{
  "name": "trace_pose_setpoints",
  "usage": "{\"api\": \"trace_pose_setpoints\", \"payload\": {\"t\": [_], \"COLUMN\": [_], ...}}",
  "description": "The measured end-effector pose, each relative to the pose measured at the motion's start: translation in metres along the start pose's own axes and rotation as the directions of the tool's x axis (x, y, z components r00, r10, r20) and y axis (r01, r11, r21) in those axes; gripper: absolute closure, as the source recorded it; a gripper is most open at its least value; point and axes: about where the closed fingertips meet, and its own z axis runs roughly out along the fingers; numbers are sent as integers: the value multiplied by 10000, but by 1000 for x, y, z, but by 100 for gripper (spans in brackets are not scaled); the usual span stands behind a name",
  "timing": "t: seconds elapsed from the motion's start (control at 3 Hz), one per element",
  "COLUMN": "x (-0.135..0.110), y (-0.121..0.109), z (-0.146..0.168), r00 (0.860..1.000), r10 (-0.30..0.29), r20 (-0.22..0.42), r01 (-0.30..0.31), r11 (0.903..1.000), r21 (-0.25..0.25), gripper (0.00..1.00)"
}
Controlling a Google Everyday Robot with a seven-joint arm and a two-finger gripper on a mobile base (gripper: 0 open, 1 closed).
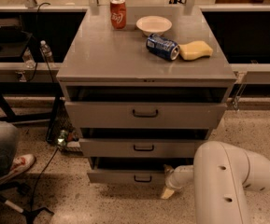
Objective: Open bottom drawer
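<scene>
The bottom drawer (125,176) is the lowest and narrowest of three grey fronts, with a small dark loop handle (142,178) at its centre. It stands slightly pulled out, with a dark gap above it. My gripper (168,191) is low by the drawer's right end, close to the floor and right of the handle. It hangs off a white wrist that leads into the big white arm link (230,185) at the lower right. Part of the drawer's right end is hidden behind the wrist.
The middle drawer (144,148) and top drawer (145,114) also stand slightly out. On the cabinet top (102,55) are a red can (118,13), a white bowl (153,25), a blue can (162,47) and a yellow sponge (195,50). A person's leg and shoe (13,164) and cables are at the left.
</scene>
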Motion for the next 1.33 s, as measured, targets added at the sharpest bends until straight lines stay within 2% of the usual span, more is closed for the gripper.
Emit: {"api": "trace_pose_setpoints", "payload": {"t": [1.0,1.33], "x": [-5,-5], "y": [-3,-3], "z": [-15,-15], "r00": [10000,10000], "r10": [49,49], "r20": [-8,-8], "r01": [-49,-49], "r11": [10000,10000], "r21": [-38,-38], "gripper": [88,100]}}
